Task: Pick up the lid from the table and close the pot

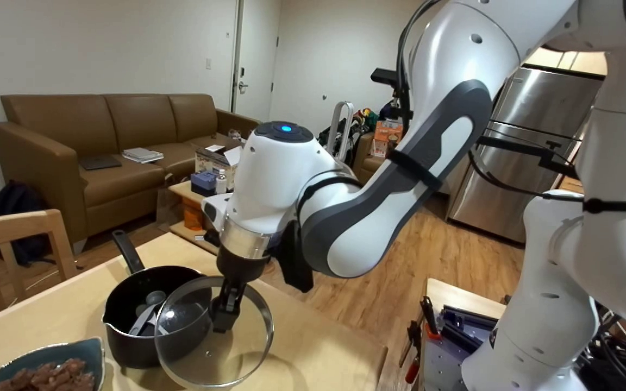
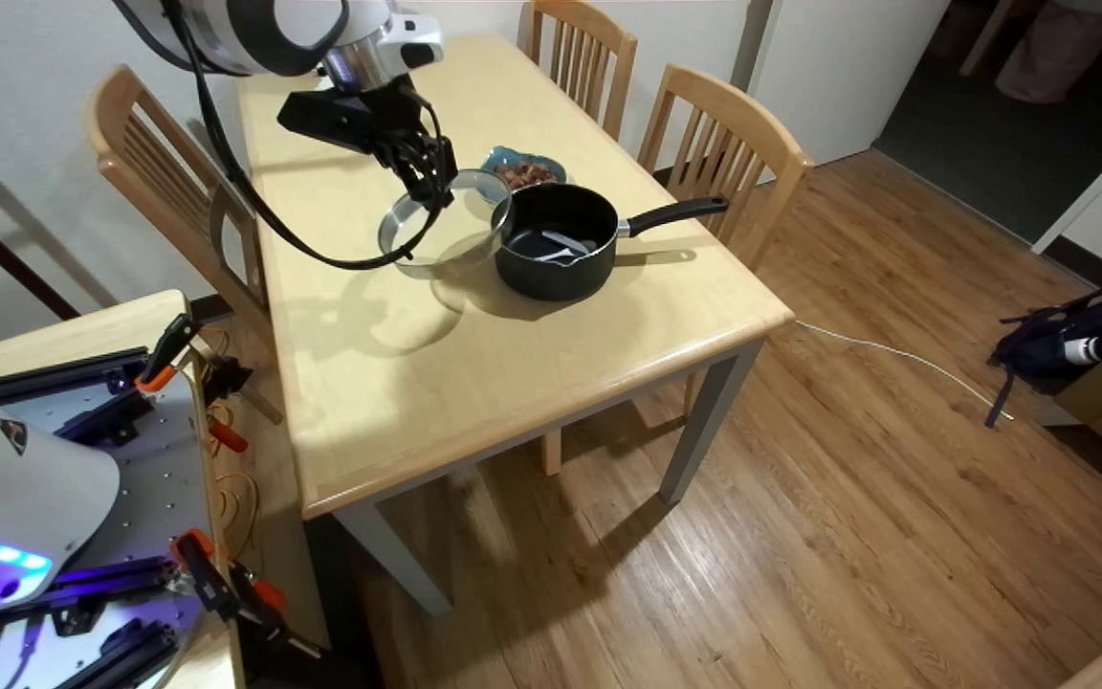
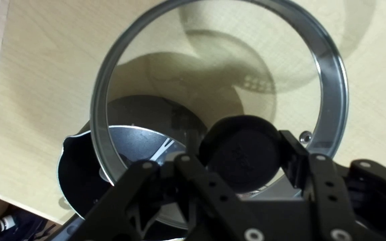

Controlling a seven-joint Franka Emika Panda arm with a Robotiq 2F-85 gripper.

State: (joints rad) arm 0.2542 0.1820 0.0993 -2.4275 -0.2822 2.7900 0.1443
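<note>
My gripper point(image 1: 225, 317) is shut on the dark knob point(image 3: 241, 160) of the clear glass lid point(image 1: 245, 347). The knob sits between both fingers in the wrist view point(image 3: 243, 150). The lid appears tilted and is held above the pale wooden table point(image 1: 324, 358), with its shadow on the tabletop point(image 2: 474, 225). The black pot point(image 1: 125, 345) stands upright and open on the table beside the lid point(image 2: 561, 277). The lid's near-pot edge overlaps part of the pot's opening in the wrist view point(image 3: 79, 167). I cannot tell whether lid and pot touch.
A teal-rimmed dish point(image 1: 93, 353) of brown food stands close to the pot point(image 2: 522, 167). Pale utensils point(image 2: 561, 247) lie inside the pot. The pot's long black handle point(image 2: 680, 212) points away from the lid. Wooden chairs point(image 2: 733, 134) stand at the table's sides.
</note>
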